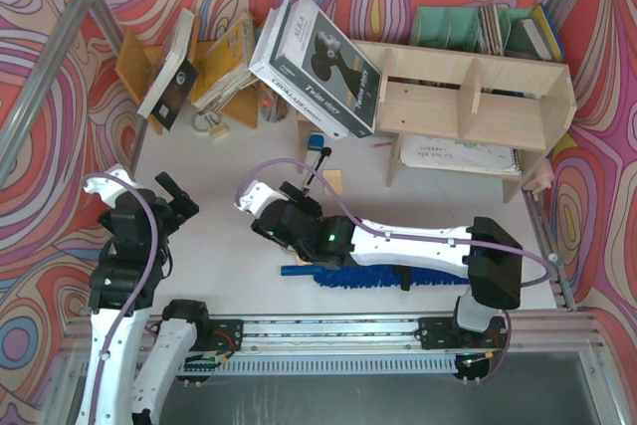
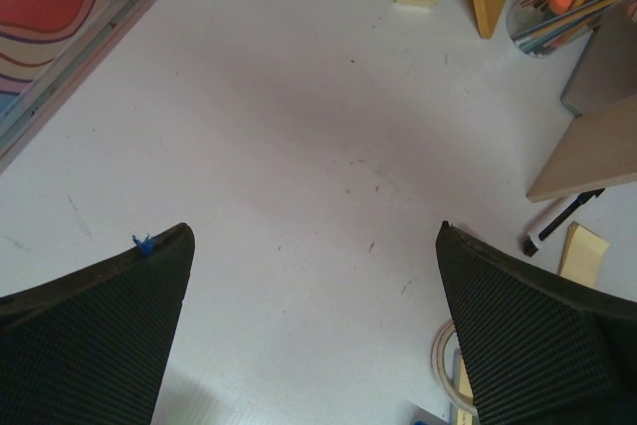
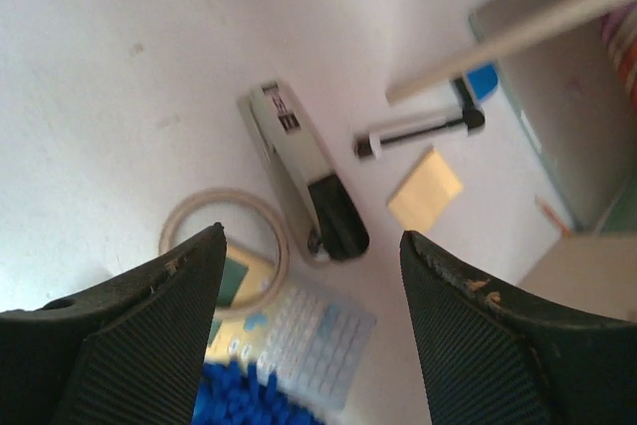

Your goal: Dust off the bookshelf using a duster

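Note:
The blue fluffy duster (image 1: 370, 275) lies flat on the table near the front edge, its slim blue handle (image 1: 297, 271) pointing left. The right arm stretches over it. My right gripper (image 1: 277, 226) is open and empty, hovering just beyond the handle end. In the right wrist view the gripper (image 3: 311, 238) is above a calculator, and the duster's fluff (image 3: 244, 397) shows at the bottom edge. The pale plywood bookshelf (image 1: 468, 106) stands at the back right. My left gripper (image 1: 177, 198) is open and empty over bare table at the left, as the left wrist view (image 2: 311, 236) shows.
A stapler (image 3: 304, 171), tape ring (image 3: 224, 246), calculator (image 3: 314, 340), marker (image 3: 418, 131) and sticky note (image 3: 426, 189) lie under the right gripper. A large boxed item (image 1: 318, 57) leans on the shelf's left end. An orange book rack (image 1: 229, 67) and a green file organizer (image 1: 453, 25) stand at the back.

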